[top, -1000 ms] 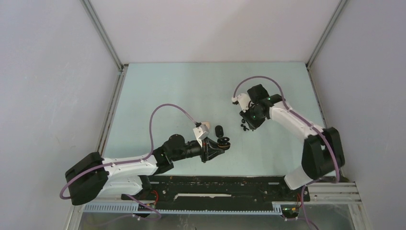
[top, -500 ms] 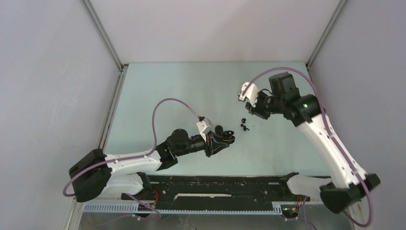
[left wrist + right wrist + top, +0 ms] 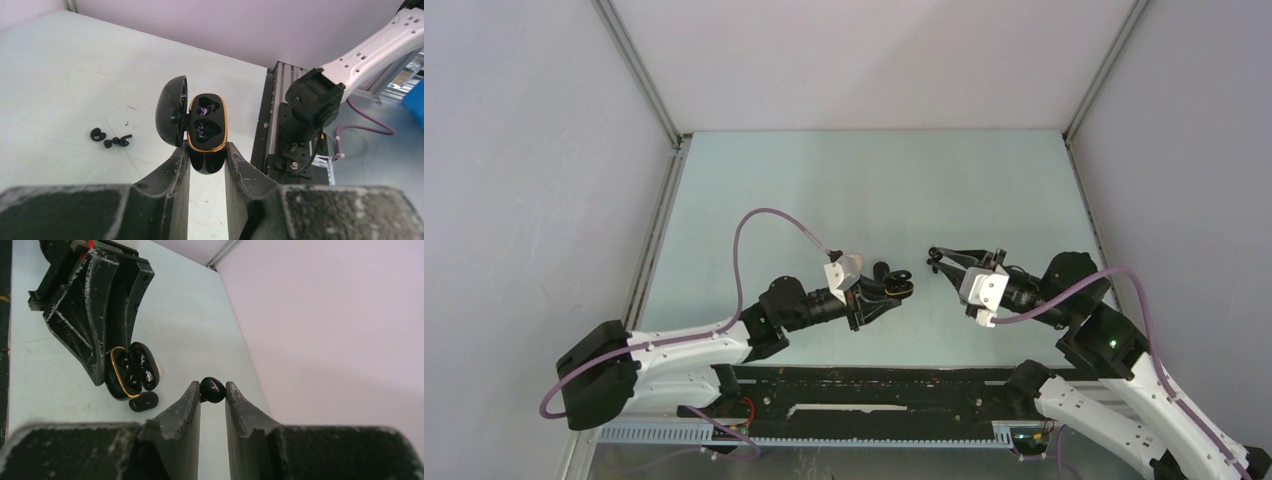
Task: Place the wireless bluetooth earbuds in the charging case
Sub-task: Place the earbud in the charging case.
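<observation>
My left gripper [image 3: 206, 155] is shut on the open charging case [image 3: 207, 125], black with a gold rim, lid [image 3: 171, 117] hinged to the left and both sockets showing. In the top view the left gripper [image 3: 892, 290] holds it above the table's middle. My right gripper [image 3: 212, 391] is shut on one small black earbud [image 3: 212, 389]. In the top view the right gripper [image 3: 934, 257] points left, a short way right of the case [image 3: 127, 371]. Several loose black earbuds [image 3: 110, 139] lie on the table.
A small closed black pebble-shaped case [image 3: 143, 401] lies on the table just beside the held case. The black rail [image 3: 874, 385] runs along the near edge. Grey walls with metal posts enclose the pale table [image 3: 824, 190].
My right arm has swung from the table's back right down towards the near side and now points left at the case. My left gripper shifted slightly with the case.
</observation>
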Robot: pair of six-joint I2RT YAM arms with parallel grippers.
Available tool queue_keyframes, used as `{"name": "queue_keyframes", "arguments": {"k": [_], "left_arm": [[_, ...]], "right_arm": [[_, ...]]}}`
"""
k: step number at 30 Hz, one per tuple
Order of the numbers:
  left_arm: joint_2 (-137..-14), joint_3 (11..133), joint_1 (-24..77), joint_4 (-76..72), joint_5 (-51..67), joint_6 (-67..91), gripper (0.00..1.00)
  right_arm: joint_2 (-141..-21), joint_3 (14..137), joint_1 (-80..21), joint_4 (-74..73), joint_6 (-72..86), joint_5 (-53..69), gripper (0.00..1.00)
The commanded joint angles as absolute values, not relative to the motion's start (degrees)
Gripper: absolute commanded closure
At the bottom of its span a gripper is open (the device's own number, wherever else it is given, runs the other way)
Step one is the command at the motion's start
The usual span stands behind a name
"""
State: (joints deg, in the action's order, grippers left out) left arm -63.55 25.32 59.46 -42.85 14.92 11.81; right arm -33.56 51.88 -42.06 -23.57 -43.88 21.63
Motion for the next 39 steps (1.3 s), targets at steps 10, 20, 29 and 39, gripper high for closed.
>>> {"name": "queue_keyframes", "arguments": {"k": [10,20,29,39], "left_arm": [[-58.81,24.26,62.73,-46.76,1.95,3.43,1.0],[-58.36,24.48,63.28,-46.87,1.13,3.34,1.0],[-58.72,25.37,63.37,-47.4,3.46,5.35,1.0],[-58.8,25.4,63.38,-48.88,5.68,7.62,1.0]], "right_arm": [[-33.75,47.25,-49.2,-10.3,-38.81,13.61,1.0],[-34.8,45.33,-53.44,-7.17,-37.8,10.73,1.0],[-35.32,42.3,-54.73,-4.48,-38.84,11.05,1.0],[-36.27,40.88,-56.06,-1.8,-40.42,10.2,1.0]]}}
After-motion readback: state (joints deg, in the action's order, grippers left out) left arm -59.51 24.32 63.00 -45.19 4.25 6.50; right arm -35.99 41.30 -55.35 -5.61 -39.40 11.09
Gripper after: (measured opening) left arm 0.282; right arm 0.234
